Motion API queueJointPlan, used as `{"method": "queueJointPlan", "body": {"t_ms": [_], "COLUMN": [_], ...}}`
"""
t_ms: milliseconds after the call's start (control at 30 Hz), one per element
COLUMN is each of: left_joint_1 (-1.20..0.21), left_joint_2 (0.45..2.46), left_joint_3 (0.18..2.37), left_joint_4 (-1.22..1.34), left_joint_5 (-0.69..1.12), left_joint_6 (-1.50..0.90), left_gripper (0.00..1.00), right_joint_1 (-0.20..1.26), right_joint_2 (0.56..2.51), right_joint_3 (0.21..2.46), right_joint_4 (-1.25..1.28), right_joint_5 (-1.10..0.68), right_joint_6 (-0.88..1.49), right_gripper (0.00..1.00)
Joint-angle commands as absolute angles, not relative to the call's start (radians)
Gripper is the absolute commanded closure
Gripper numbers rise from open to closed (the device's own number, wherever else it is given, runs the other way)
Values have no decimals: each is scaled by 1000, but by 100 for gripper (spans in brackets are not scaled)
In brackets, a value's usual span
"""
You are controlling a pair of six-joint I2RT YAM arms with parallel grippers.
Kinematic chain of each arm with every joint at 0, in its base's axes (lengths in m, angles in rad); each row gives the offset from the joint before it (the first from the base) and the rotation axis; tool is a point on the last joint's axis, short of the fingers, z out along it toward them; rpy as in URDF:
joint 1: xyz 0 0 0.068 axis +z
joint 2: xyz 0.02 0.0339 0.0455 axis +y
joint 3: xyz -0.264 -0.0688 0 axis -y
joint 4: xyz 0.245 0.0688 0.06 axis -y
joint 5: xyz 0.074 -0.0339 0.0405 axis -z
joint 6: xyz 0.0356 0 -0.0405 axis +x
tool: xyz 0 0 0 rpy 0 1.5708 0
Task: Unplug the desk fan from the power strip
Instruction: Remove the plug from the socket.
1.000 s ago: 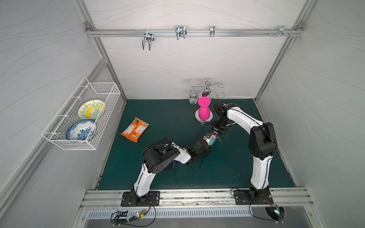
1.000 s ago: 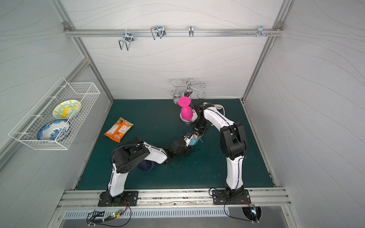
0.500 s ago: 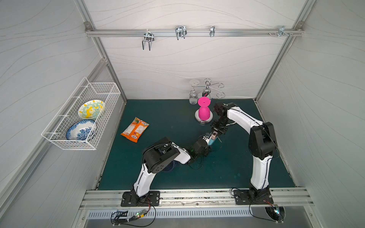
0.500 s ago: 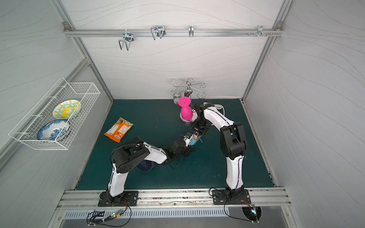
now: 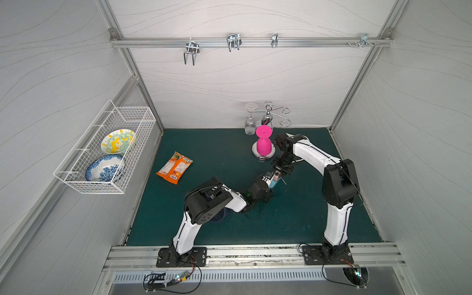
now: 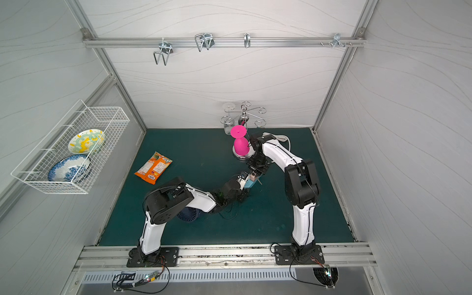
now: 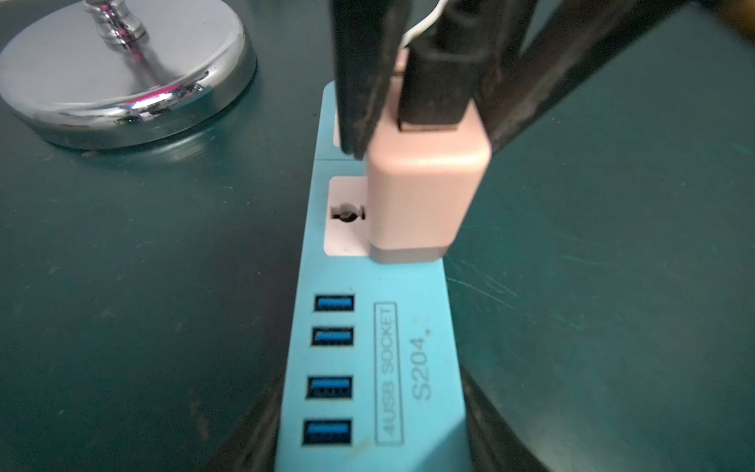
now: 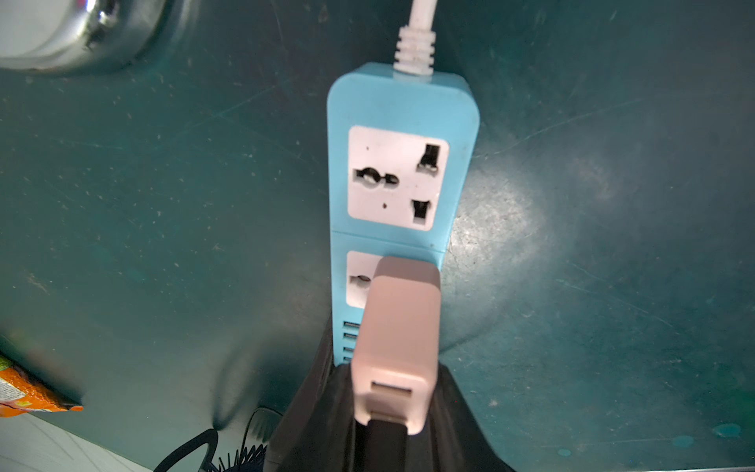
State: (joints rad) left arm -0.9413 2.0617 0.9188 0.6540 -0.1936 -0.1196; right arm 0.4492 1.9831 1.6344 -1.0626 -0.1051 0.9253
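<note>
Pink plug between right hand's fingers, seated in power strip.

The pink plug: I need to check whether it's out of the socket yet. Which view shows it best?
The left wrist view: the pink plug is in the upper middle of the frame, still on the power strip, black fingers clamping it. The right wrist view shows it end-on, hiding the seat. In both top views it is a speck.
</note>
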Motion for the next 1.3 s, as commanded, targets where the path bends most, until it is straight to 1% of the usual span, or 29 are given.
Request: {"method": "queueJointPlan", "body": {"t_ms": [0, 200, 333, 467, 700, 900, 1067, 1267], "left_joint_1": [-939, -940, -939, -939, -939, -939, -939, -939], "left_joint_2": [2085, 2082, 2083, 2084, 2083, 2082, 2082, 2082], "left_joint_3": [907, 904, 905, 905, 905, 904, 901, 903], "left_joint_4": [595, 597, 599, 599, 596, 596, 597, 597], "left_joint_5": [-182, -181, -181, -182, -182, -184, -185, -186], "left_joint_6": [-126, -122, -122, -122, -123, -124, -125, -124], "left_gripper": [68, 68, 68, 68, 68, 69, 69, 69], "right_joint_1": [424, 370, 368, 404, 448, 416, 354, 364], "right_joint_2": [1971, 1984, 1976, 1955, 1943, 1941, 1943, 1937], "right_joint_3": [1642, 1651, 1649, 1643, 1603, 1604, 1603, 1613], "right_joint_4": [-1085, -1079, -1071, -1073, -1057, -1055, -1026, -1034], "right_joint_5": [-91, -118, -120, -77, -65, -60, -144, -127], "right_joint_6": [910, 902, 899, 883, 889, 886, 891, 877], "right_gripper": [97, 97, 97, 97, 97, 97, 97, 97]}}
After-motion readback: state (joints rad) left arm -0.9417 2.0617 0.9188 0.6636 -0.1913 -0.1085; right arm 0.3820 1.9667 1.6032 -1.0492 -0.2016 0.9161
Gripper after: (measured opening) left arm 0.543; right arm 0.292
